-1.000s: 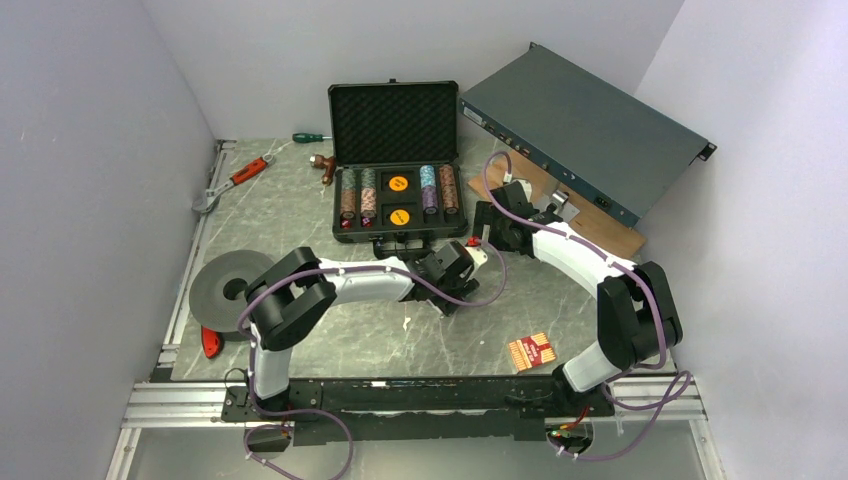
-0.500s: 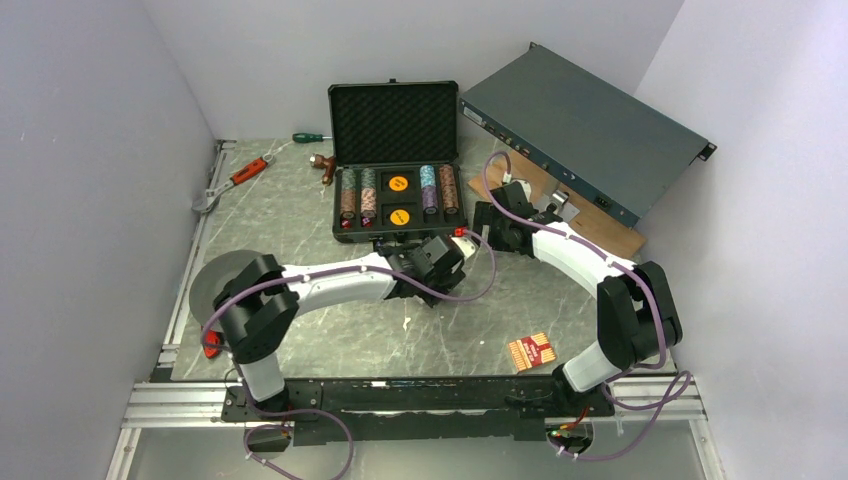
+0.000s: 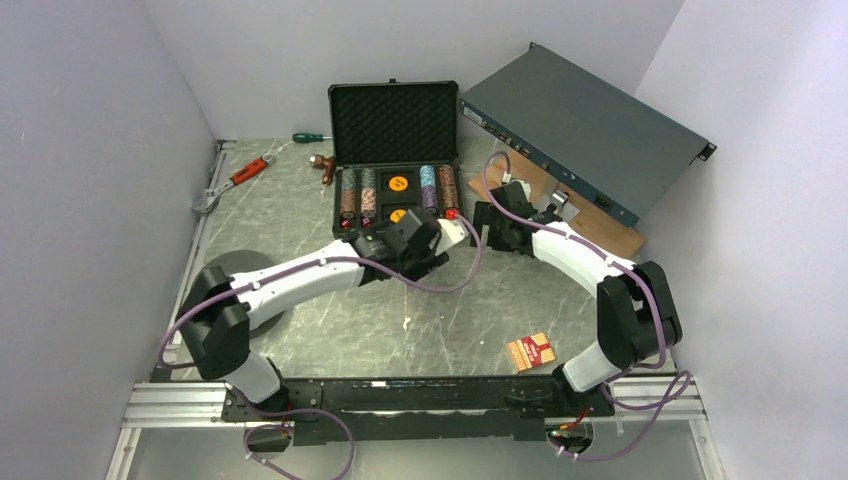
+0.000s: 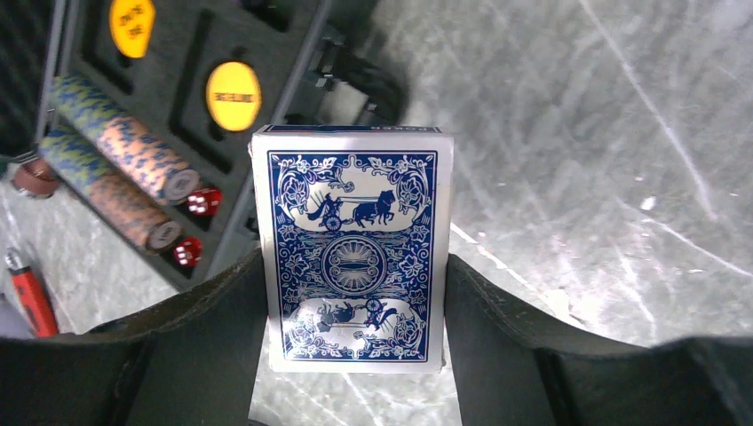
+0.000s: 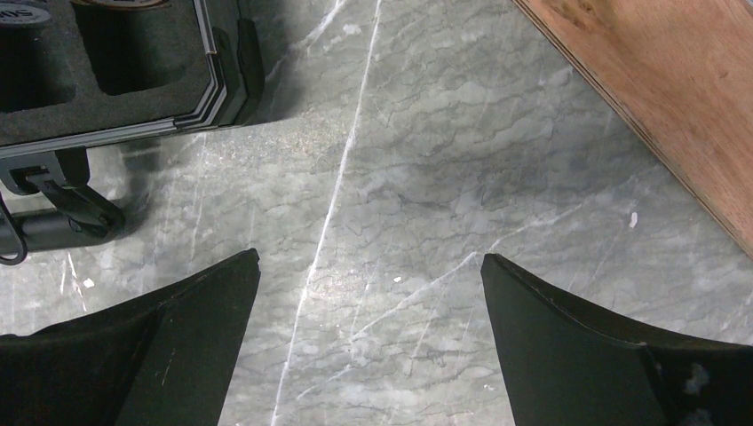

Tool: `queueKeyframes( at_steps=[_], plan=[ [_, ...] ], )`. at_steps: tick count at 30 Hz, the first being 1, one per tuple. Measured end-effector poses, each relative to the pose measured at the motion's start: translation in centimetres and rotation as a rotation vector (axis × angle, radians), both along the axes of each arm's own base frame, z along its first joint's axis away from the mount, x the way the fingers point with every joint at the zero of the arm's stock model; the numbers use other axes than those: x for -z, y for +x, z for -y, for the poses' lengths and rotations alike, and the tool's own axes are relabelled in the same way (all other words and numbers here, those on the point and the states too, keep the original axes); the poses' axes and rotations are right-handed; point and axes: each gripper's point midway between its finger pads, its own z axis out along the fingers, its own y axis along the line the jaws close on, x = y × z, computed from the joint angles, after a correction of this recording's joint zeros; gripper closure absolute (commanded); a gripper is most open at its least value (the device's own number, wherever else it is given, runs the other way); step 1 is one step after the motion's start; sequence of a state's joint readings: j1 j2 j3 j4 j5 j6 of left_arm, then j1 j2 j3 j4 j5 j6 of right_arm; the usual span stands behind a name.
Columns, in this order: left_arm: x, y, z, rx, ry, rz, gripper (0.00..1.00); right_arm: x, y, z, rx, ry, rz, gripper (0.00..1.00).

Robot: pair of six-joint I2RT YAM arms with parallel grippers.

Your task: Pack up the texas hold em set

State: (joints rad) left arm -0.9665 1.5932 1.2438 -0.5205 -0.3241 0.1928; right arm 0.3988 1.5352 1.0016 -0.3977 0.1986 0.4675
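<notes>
The black case (image 3: 393,232) lies open at the table's back, its egg-crate foam lid (image 3: 393,122) upright. Striped chip stacks (image 3: 348,196) fill its side slots; two yellow discs (image 3: 399,184) lie in the middle. My left gripper (image 3: 448,230) is at the middle of the case's front edge, shut on a blue card deck (image 4: 353,248) held upright between the fingers (image 4: 204,328). Chip stacks (image 4: 124,151) and red dice (image 4: 204,201) show beyond it. My right gripper (image 3: 487,222) is open and empty (image 5: 368,266) over bare table beside the case corner (image 5: 107,98). A red deck (image 3: 531,350) lies near the front right.
A long grey-green rack box (image 3: 585,130) leans at the back right over a wooden board (image 3: 590,228). A wrench (image 3: 232,180), a screwdriver (image 3: 312,137) and a brown tool (image 3: 322,165) lie at the back left. A grey disc (image 3: 225,275) sits at the left.
My left arm has stretched forward and left, carrying the blue deck from the mid table up to the case's front edge. The right arm has not moved.
</notes>
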Motion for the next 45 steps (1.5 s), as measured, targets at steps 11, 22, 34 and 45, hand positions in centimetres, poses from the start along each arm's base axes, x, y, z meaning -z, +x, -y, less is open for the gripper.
queueKeyframes(
  at_steps=[11, 22, 34, 45],
  plan=[
    [-2.4, 6.1, -5.6, 0.026, 0.027, 0.05, 1.0, -0.1, 0.0, 0.0, 0.0, 0.0, 0.001, 0.0],
    [-1.8, 7.0, -5.5, 0.346, -0.006, 0.037, 1.0, 0.0, 0.0, 0.0, -0.001, 0.0, 0.0, 0.0],
    [-0.4, 10.7, -3.4, 0.494, -0.052, -0.002, 1.0, -0.1, 0.0, -0.2, -0.006, 0.007, -0.002, 0.0],
    [1.7, 13.6, -4.0, 0.497, -0.042, -0.03, 1.0, 0.0, -0.1, -0.3, -0.011, 0.013, -0.005, 0.0]
  ],
)
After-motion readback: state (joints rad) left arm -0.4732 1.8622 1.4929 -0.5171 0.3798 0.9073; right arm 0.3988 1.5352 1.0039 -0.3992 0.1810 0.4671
